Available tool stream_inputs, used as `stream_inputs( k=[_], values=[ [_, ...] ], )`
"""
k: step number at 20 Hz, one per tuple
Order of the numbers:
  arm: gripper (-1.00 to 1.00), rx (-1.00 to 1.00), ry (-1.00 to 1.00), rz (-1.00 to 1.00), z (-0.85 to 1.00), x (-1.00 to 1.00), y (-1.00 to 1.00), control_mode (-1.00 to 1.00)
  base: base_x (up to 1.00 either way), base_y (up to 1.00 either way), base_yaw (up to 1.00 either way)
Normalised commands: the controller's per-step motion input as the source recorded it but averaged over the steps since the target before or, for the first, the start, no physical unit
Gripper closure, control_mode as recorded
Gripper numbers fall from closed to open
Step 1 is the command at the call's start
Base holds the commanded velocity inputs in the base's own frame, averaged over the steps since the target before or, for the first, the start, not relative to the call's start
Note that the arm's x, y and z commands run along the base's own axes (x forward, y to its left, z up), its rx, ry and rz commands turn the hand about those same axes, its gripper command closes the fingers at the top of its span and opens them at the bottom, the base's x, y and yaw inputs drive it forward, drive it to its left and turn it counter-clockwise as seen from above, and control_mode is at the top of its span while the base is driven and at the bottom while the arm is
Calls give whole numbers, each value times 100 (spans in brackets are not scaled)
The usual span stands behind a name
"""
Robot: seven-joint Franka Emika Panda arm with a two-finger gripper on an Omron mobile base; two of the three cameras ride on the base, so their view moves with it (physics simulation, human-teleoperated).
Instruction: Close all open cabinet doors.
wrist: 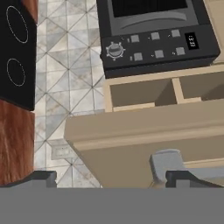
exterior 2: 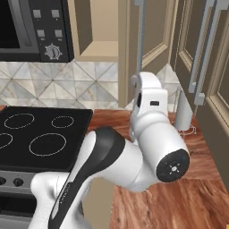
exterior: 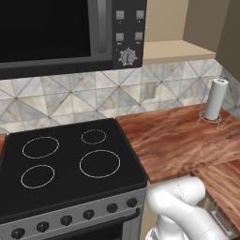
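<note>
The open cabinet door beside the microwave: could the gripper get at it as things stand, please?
Probably yes. In the hand view the open gripper sits right at the cabinet door, whose handle is beside one fingertip, and nothing stands between them.

Paper towel roll (exterior 2: 183,117) half hidden behind the arm (exterior 2: 152,134) — cabinet doors (exterior 2: 154,31) cut off above.

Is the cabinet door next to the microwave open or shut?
Open. The cabinet door stands swung out edge-on, exposing the cabinet's bare interior beside the microwave; the hand view shows its edge before open shelves.
</note>
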Motion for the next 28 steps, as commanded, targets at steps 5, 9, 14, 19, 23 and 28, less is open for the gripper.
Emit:
stream_inputs(
  k=[5, 9, 14, 19, 23, 28],
  values=[
    [-100, 0, 0, 4, 0, 53, 12, -100, 0, 0, 0],
    [-100, 0, 0, 1, 0, 61, 22, -100, 0, 0, 0],
    [-100, 0, 0, 0, 0, 59, 39, -100, 0, 0, 0],
    [-100, 0, 0, 0, 0, 55, 54, -100, 0, 0, 0],
    [-100, 0, 0, 0, 0, 65, 53, -100, 0, 0, 0],
    [-100, 0, 0, 0, 0, 74, 46, -100, 0, 0, 0]
  ],
)
